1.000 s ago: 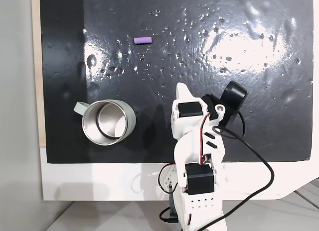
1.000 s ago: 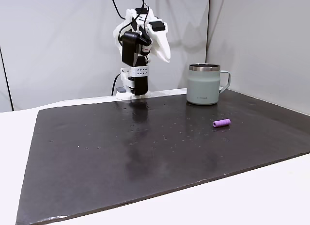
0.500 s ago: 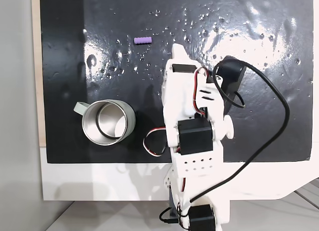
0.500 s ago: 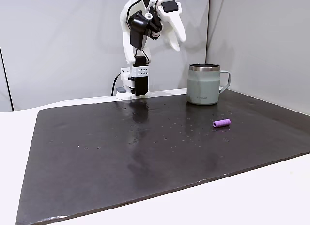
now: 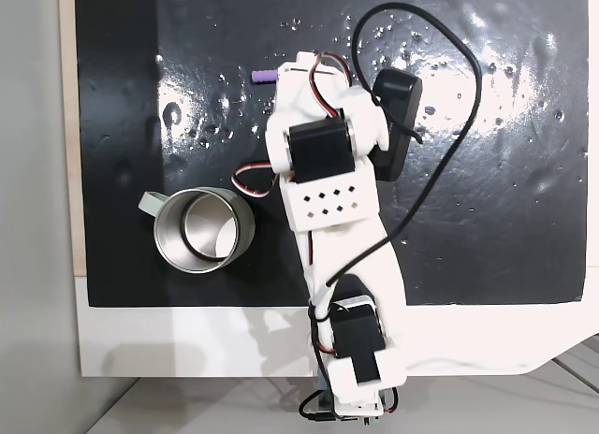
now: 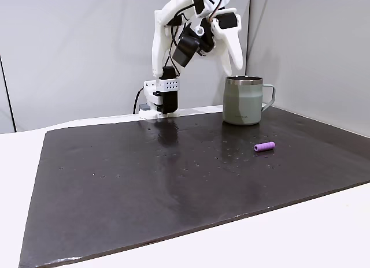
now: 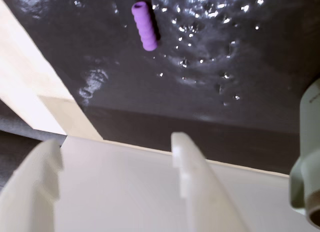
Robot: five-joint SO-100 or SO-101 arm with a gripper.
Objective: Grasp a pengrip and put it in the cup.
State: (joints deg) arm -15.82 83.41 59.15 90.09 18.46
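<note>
The small purple ribbed pengrip point(image 6: 264, 146) lies flat on the black mat, apart from the cup; from above the arm covers one end of the pengrip point(image 5: 263, 76). In the wrist view the pengrip point(image 7: 144, 26) lies near the top, far beyond the fingertips. The grey-green steel cup point(image 5: 201, 230) stands upright and empty, handle outward; the side view has the cup point(image 6: 243, 100) near the mat's back edge. My gripper point(image 6: 232, 53) hangs high in the air, over the mat and away from the cup. The gripper point(image 7: 115, 142) is open with nothing between its fingers.
The glossy black mat point(image 6: 173, 181) carries scattered specks and sits on a white table point(image 5: 187, 340). The arm's base point(image 6: 160, 100) stands at the mat's back edge in the side view. A black cable point(image 5: 440, 41) loops over the mat beside the wrist.
The arm has unfolded from its tucked pose, reaching out over the mat toward the pengrip. The pengrip and the cup have not moved.
</note>
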